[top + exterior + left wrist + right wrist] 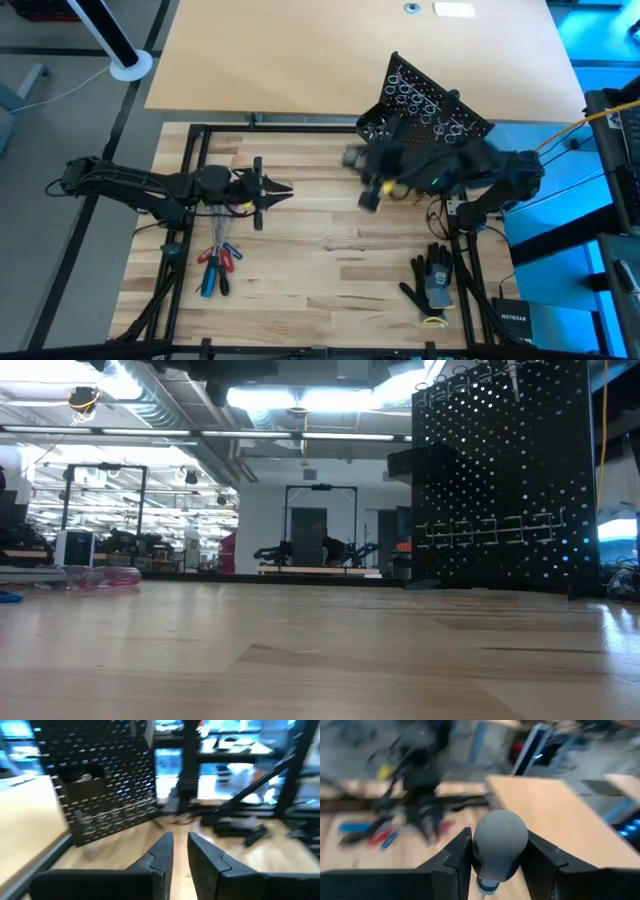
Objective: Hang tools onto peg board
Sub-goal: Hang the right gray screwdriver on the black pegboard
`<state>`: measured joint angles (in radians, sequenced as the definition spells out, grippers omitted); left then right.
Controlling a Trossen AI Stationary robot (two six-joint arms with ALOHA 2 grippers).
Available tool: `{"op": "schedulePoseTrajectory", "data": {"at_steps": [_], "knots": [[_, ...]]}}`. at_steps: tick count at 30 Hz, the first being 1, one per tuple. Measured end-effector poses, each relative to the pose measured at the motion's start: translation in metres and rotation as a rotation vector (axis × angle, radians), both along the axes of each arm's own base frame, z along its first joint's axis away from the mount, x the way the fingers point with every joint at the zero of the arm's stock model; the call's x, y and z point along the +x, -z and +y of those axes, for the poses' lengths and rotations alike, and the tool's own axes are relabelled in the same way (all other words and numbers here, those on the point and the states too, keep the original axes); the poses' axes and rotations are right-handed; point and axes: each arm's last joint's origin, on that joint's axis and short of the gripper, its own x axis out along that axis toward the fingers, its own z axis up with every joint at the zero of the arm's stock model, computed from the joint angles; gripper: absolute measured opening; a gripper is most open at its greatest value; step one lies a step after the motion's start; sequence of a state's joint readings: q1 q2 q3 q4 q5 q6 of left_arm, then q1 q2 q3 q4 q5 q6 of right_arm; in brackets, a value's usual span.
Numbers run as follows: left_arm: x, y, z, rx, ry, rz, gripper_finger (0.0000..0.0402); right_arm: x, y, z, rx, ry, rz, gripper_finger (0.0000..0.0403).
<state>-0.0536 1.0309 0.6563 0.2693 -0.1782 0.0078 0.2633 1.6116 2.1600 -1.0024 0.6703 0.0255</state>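
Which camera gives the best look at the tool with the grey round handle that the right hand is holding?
The right wrist view: the grey round handle fills the gap between the right hand's fingers. The high view shows only a blur there; the low and left wrist views don't show it.

The left arm is lying across the left side of the high view, reaching toward the centre; its gripper (283, 190) is pointing rightward, its two fingers (161, 852) showing at the bottom centre of the left wrist view with only a narrow gap between them, nothing sitting in that gap. The right arm is bending in from the right edge of the high view, blurred; its gripper (499, 851) is sitting at the bottom centre of the right wrist view, its fingers clasping a grey rounded handle (501, 840) on either side.
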Motion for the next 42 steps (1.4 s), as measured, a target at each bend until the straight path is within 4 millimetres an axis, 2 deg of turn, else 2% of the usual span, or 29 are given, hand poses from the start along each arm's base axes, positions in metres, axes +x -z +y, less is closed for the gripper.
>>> {"op": "schedulePoseTrajectory", "data": {"at_steps": [3, 7, 11, 15, 19, 25, 30, 35, 42], "knots": [[0.001, -0.004, -0.003, -0.049, 0.085, -0.042, 0.0075, 0.019, 0.022, 0.011, 0.002, -0.026, 0.083, 0.0134], [0.0, -0.009, -0.008, -0.077, 0.186, -0.097, 0.0132, 0.036, 0.052, 0.021, 0.014, -0.046, 0.159, 0.0134], [0.0, -0.014, -0.015, -0.064, 0.223, -0.14, 0.0181, 0.055, 0.084, 0.029, 0.06, -0.114, 0.161, 0.0134], [0.005, -0.01, -0.02, -0.021, 0.233, -0.135, 0.0201, 0.07, 0.106, 0.036, 0.104, -0.209, 0.115, 0.0134], [0.018, -0.004, -0.026, -0.018, 0.25, -0.149, 0.0203, 0.078, 0.118, 0.039, 0.095, -0.231, 0.07, 0.0134], [0.042, -0.005, -0.032, -0.024, 0.258, -0.123, 0.0204, 0.08, 0.118, 0.04, 0.098, -0.252, 0.044, 0.0134], [0.053, -0.005, -0.034, -0.03, 0.255, -0.107, 0.0199, 0.083, 0.122, 0.042, 0.117, -0.296, 0.06, 0.0134], [0.055, -0.005, -0.034, -0.029, 0.263, -0.098, 0.017, 0.089, 0.129, 0.045, 0.122, -0.311, 0.082, 0.0134], [0.054, -0.005, -0.034, -0.012, 0.265, -0.095, 0.0105, 0.09, 0.13, 0.045, 0.129, -0.31, 0.084, 0.0134]]}}
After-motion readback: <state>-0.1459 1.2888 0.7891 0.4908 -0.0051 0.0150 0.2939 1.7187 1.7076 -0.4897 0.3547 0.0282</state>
